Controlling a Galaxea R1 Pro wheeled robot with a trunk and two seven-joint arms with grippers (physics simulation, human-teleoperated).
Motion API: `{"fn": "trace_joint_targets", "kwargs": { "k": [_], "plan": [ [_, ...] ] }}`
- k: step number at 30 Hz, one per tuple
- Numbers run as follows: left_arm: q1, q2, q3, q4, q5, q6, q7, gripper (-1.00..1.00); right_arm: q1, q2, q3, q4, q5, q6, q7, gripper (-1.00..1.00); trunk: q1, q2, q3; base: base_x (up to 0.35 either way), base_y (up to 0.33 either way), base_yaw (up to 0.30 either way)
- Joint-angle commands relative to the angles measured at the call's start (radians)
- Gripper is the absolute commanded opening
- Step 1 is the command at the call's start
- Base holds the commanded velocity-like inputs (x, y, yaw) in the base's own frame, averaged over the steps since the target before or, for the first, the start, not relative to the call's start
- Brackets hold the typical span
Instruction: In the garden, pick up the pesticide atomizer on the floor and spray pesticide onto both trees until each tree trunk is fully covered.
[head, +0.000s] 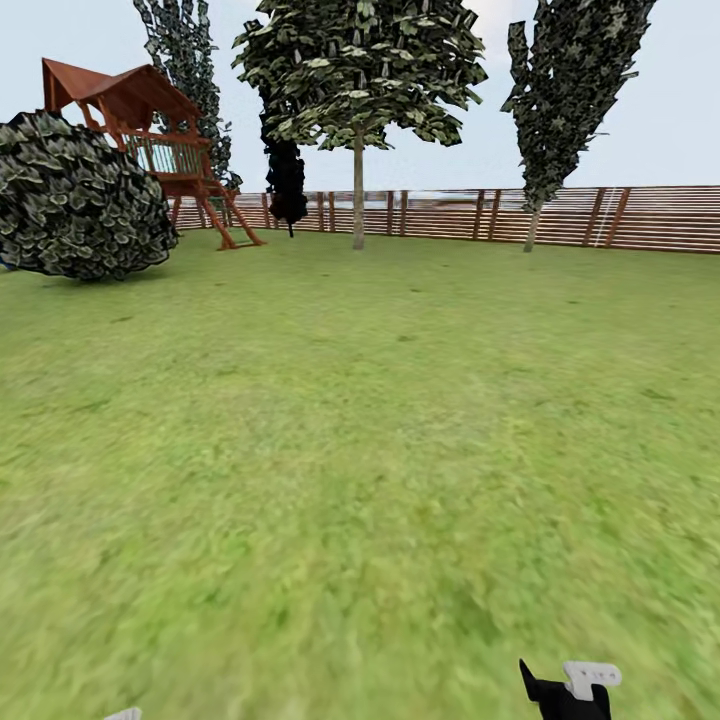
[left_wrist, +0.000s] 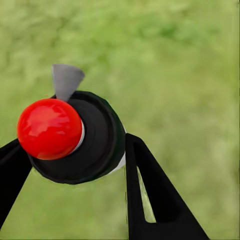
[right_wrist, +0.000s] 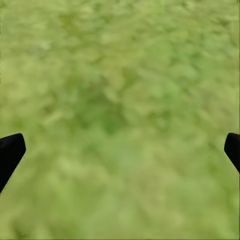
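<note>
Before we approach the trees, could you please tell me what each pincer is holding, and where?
The left pincer grips the atomizer around its black collar below the red cap. The right pincer is open, holding nothing.

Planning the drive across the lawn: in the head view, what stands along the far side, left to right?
Round bush → wooden play tower → dark narrow tree → pale-leaved tree, with the slatted fence behind.

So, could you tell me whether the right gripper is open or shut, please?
Open: the right gripper has its black jaws at opposite edges, only green grass lawn between.
</note>
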Motion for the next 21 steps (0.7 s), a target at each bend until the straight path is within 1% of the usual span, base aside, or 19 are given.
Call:
{"fn": "trace_joint_targets", "kwargs": {
  "k": [1, 5, 21],
  "plan": [
    [0.000, -0.001, 0.008, 0.001, -0.001, -0.003, -0.005, -1.00, -0.001, 0.002, -0.008, 0.000, 0.005, -0.007, 0.007, 1.00, 0.000, 0.000, -0.001, 0.339, 0.000, 0.000],
    [0.002, -0.007, 0.007, 0.001, -0.002, -0.005, -0.005, -1.00, -0.001, 0.001, -0.009, 0.002, 0.007, -0.038, 0.007, 1.00, 0.000, 0.000, -0.001, 0.339, 0.000, 0.000],
    [0.002, -0.007, 0.007, 0.001, -0.001, -0.004, -0.005, -1.00, -0.001, 0.005, -0.009, 0.046, 0.006, -0.043, 0.006, 1.00, 0.000, 0.000, -0.001, 0.339, 0.000, 0.000]
  ]
}}
